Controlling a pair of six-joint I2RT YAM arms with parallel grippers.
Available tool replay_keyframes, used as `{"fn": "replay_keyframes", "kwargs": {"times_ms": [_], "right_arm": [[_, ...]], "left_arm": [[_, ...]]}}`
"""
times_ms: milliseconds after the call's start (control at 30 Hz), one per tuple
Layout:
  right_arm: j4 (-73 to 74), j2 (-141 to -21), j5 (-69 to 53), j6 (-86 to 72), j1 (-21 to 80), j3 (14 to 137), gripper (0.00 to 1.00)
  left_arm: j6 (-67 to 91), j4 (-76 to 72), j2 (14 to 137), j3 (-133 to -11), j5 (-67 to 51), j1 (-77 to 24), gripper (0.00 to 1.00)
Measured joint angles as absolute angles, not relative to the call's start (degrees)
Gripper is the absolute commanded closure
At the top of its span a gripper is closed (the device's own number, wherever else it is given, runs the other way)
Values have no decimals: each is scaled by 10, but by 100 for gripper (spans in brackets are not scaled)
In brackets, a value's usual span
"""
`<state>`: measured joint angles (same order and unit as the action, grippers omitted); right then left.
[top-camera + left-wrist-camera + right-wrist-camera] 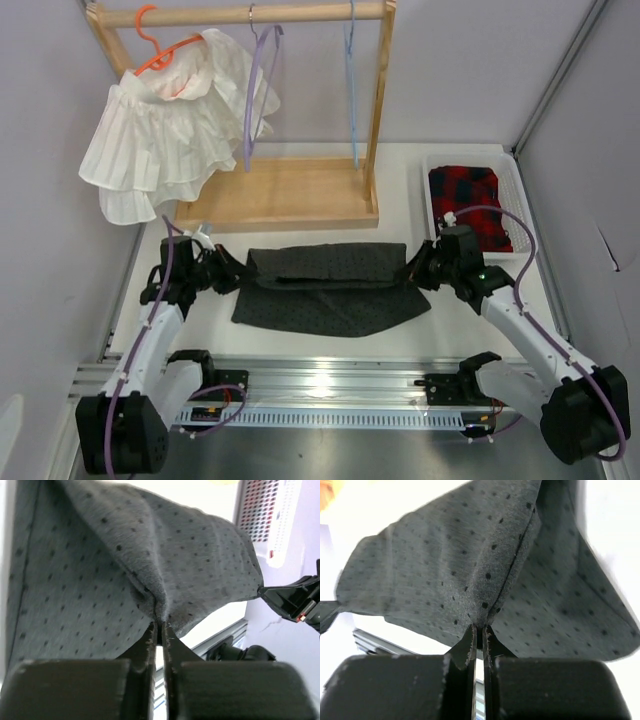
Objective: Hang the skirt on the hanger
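Work is barely begun: the skirt [325, 290] lies on the table [440, 335] in front of the wooden rack [290, 195], well apart from the blue hanger [351, 100], which hangs bare on the rail. The left gripper [238, 272] and right gripper [410, 268] each pinch one end of the cloth, jaws clamped tight. Lifting the skirt and getting it onto the hanger are not yet done.

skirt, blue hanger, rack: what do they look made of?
The skirt: soft matte cloth, grey with small dark dots. It looks slightly fuzzy up close, and it drapes and creases where it is pinched. The hanger: thin light-blue wire, likely coated metal, possibly plastic; too thin to tell. The rack: pale wood, seemingly bare or lightly finished, with a flat board base and a round top rail.
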<state>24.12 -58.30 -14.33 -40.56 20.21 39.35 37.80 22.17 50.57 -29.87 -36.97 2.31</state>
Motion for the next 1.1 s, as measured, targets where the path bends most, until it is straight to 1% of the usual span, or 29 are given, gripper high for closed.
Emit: {"fn": "replay_keyframes", "kwargs": {"times_ms": [67, 100, 133, 167, 200, 233, 267, 300, 400, 433, 500, 600, 767, 833, 900, 1033, 1100], "right_arm": [[244, -564, -140, -409, 203, 366, 100], [245, -560, -138, -410, 205, 353, 99], [248, -558, -137, -410, 206, 340, 87], [251, -558, -137, -411, 208, 329, 82], [254, -558, -134, -411, 211, 322, 78], [259, -557, -131, -413, 214, 315, 68], [263, -556, -128, -416, 219, 310, 63], [267, -554, -125, -416, 223, 308, 54], [272, -545, -119, -416, 234, 308, 44], [274, -542, -118, -417, 236, 309, 38], [281, -539, -115, -416, 236, 314, 34], [299, -534, -108, -415, 238, 333, 32], [323, -517, -91, -414, 236, 390, 31], [323, -517, -86, -413, 234, 414, 31], [327, -523, -82, -412, 232, 444, 31], [319, -552, -77, -395, 223, 535, 30], [307, -578, -74, -376, 222, 595, 32]], "left_arm": [[384, 240, 484, -289, -360, 23, 77], [386, 251, 473, -286, -356, 23, 64], [385, 257, 465, -286, -351, 23, 59], [387, 263, 460, -286, -348, 23, 54], [387, 271, 454, -286, -345, 23, 52], [385, 279, 449, -286, -343, 23, 50], [385, 287, 443, -286, -340, 23, 49], [385, 294, 438, -286, -336, 23, 48], [380, 307, 427, -286, -332, 23, 51], [376, 309, 428, -286, -332, 23, 53], [364, 311, 437, -292, -336, 23, 54], [342, 317, 456, -315, -347, 23, 54], [288, 329, 465, -396, -368, 16, 52], [274, 322, 457, -426, -368, 8, 49], [269, 313, 436, -443, -366, -1, 49], [265, 293, 398, -487, -372, -19, 49], [268, 266, 394, -510, -385, -24, 49]]}}
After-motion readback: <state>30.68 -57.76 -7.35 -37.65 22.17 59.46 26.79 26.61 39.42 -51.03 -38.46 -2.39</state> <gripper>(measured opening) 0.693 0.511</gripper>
